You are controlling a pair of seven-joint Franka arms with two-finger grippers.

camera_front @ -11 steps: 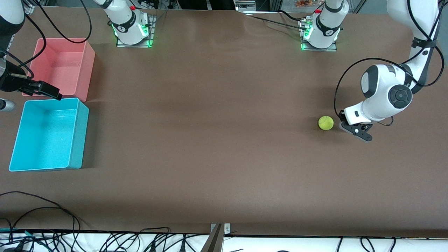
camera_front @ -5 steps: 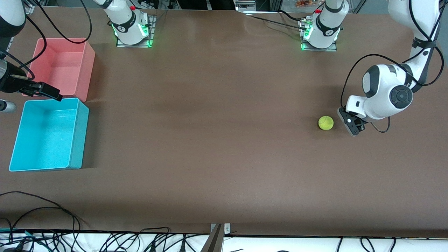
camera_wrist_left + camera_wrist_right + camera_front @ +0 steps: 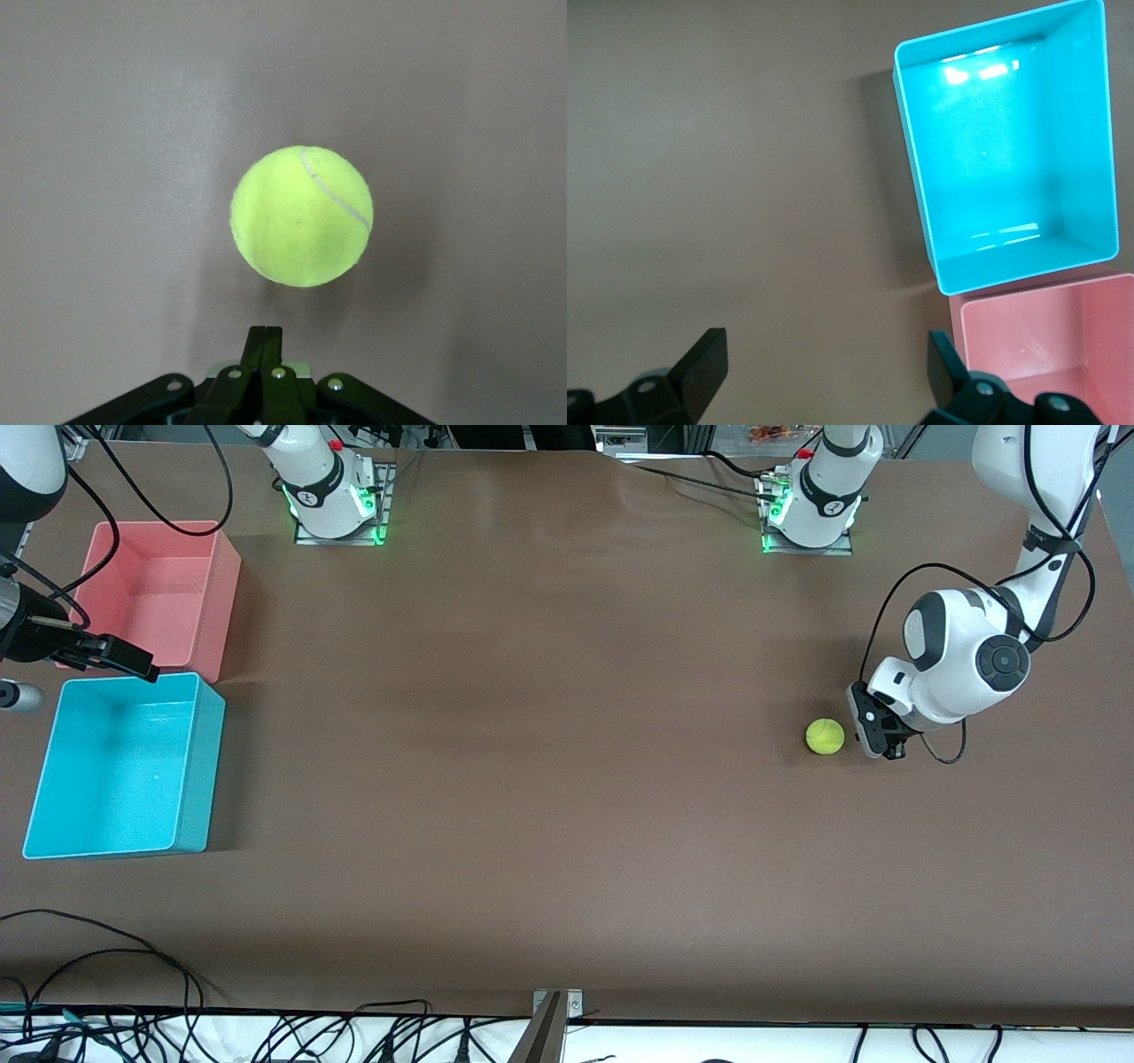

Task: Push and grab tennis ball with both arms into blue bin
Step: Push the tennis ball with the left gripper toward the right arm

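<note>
Down at the left arm's end of the brown table (image 3: 567, 779), the tennis ball (image 3: 825, 736) sat alone on the bare surface. Just beside it, toward the table's edge, was the left gripper (image 3: 873, 735), its two fingers (image 3: 263, 350) pressed together and pointed at the ball with a small gap between. Well apart, at the right arm's end, stood the blue bin (image 3: 124, 766), with a pink bin (image 3: 159, 593) beside it, farther from the front camera. The right gripper (image 3: 824, 363) waited up in the air near the two bins, its fingers spread wide and holding nothing.
</note>
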